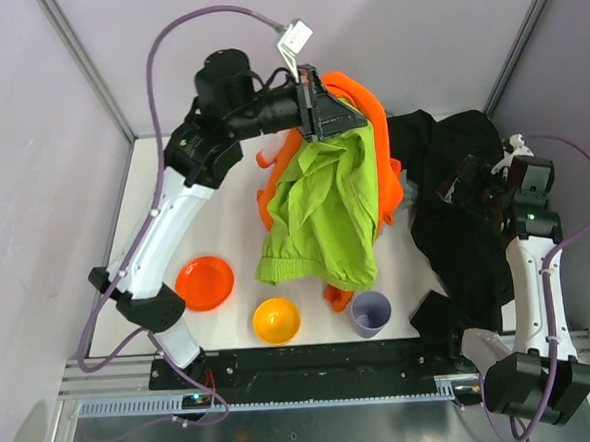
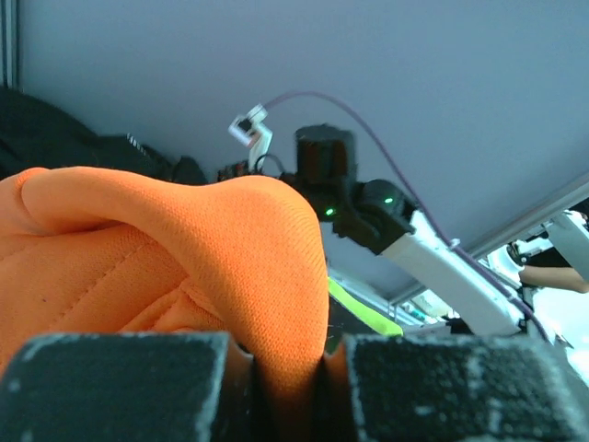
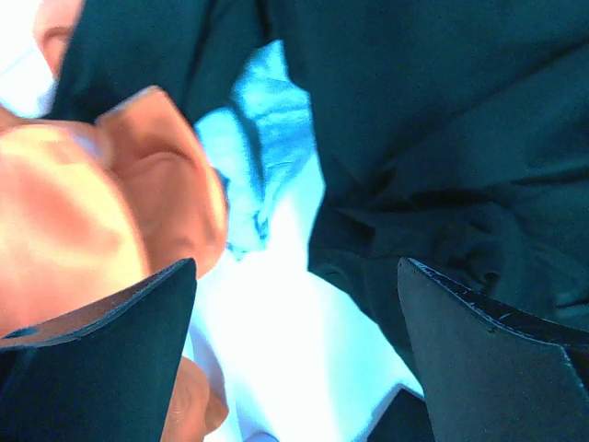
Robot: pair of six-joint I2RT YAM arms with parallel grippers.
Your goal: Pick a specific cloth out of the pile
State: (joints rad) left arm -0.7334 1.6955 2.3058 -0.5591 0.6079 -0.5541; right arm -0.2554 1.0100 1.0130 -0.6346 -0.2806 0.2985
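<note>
1. Pinching orange garment (image 2: 184,267) with left fingers (image 2: 120,387), not the cloth (image 1: 325,214) (green, draped over it).
2. Could slip off if lifted.
3. Holding right fingers (image 3: 101,350) apart over black garment (image 3: 442,138).

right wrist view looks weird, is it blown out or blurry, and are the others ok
Right wrist: strong blue cast, the table blown out white, the black garment teal and soft. Left wrist: orange garment sharp, near pads blurred. Top external: even light, sharp.

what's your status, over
Left gripper shut on big orange garment. Right gripper open over black garment. Small lime-green fabric cloth draped over the orange.
</note>
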